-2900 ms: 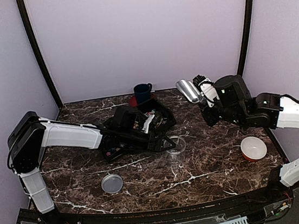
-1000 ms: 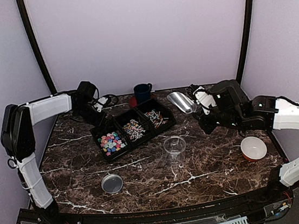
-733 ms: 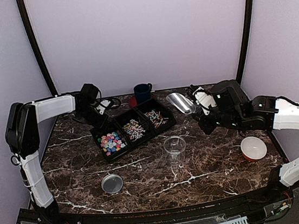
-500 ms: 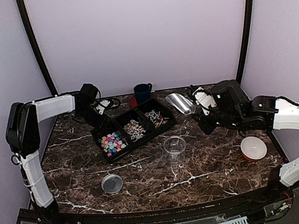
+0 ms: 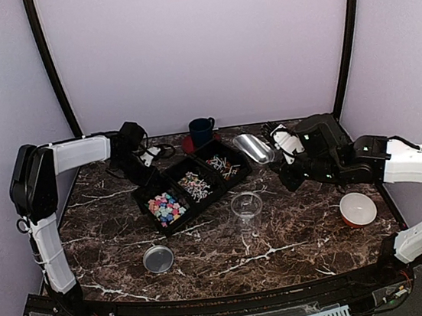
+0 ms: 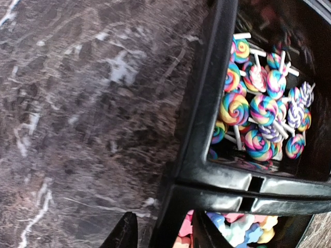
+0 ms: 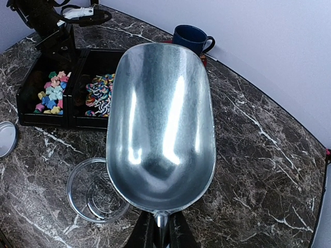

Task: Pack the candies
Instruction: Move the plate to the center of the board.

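Over on the left, the left arm (image 5: 79,149) reaches along the back of the dark marble worktop (image 5: 297,232) to the far left end of a black three-part tray (image 5: 141,200). The left tool (image 6: 161,236) is closing on that tray. The wrist view shows one dark finger (image 6: 124,235) outside the wall with the wall running between the fingers. The inner finger is hard to make out.

The candies (image 5: 167,207) lie in the tray, which sits slantwise on the worktop. The small pink, blue, yellow and green pieces are in the left compartment. Swirled lollipops (image 6: 258,111) on white sticks fill the middle one. The right compartment (image 5: 223,166) holds thin pale stick-like ones, too small to read further.

A round metal lid (image 5: 159,258) lies flat on the worktop, nearer the front and well apart from the tray. At the back stands a dark blue mug (image 5: 201,130), just behind the tray.

A clear jar (image 5: 246,204) stands upright and open just in front of the tray's right end. Above and behind it hangs a shiny metal scoop (image 7: 160,124), its mouth turned toward the tray. The right tool (image 7: 158,230) is closed tight on the scoop's handle.

Furthest right, an orange bowl (image 5: 357,208) with a white inside rests on the worktop, well apart from the jar.
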